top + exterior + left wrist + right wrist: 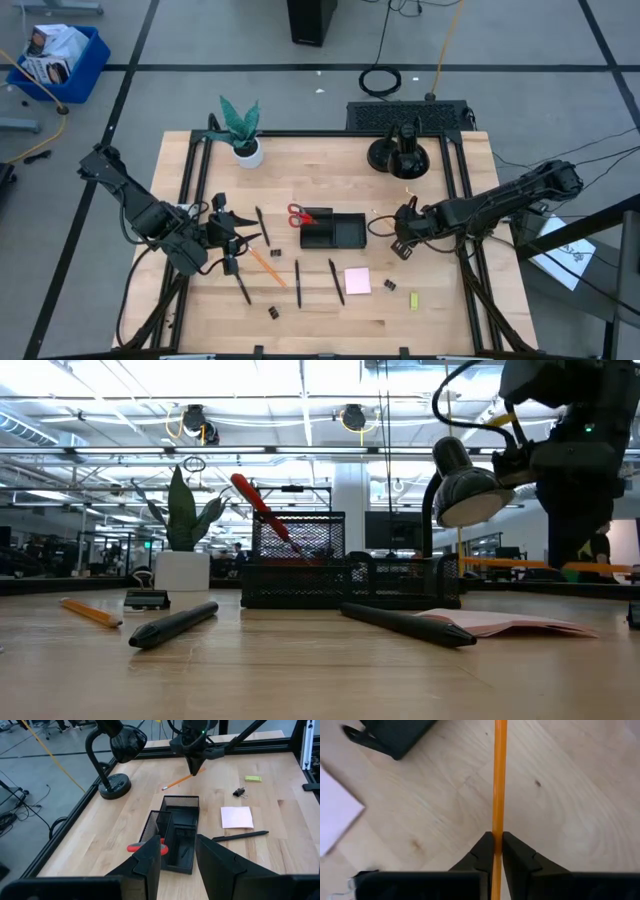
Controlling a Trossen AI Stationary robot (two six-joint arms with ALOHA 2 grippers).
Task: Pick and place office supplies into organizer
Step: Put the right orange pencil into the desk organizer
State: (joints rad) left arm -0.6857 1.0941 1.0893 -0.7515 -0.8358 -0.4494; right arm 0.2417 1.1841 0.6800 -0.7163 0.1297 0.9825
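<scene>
Left hand (232, 243), fingers apart and empty, hovers at the desk's 9 o'clock side. The organizer (335, 231) sits at centre. Right hand (495, 851), clamped on a pencil (498, 780), has the organizer at its 9 o'clock; the pencil's long axis points toward it.

Lamp (398, 152) and plant (241, 128) flank organizer (333, 232).

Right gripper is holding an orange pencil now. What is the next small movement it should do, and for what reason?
Probably carry it sideways toward the organizer and stop over a compartment. The right gripper is shut on the orange pencil, which hangs above bare wood of the table, beside the organizer rather than over it. The left gripper waits open on the other side, near the red-handled scissors.
</scene>
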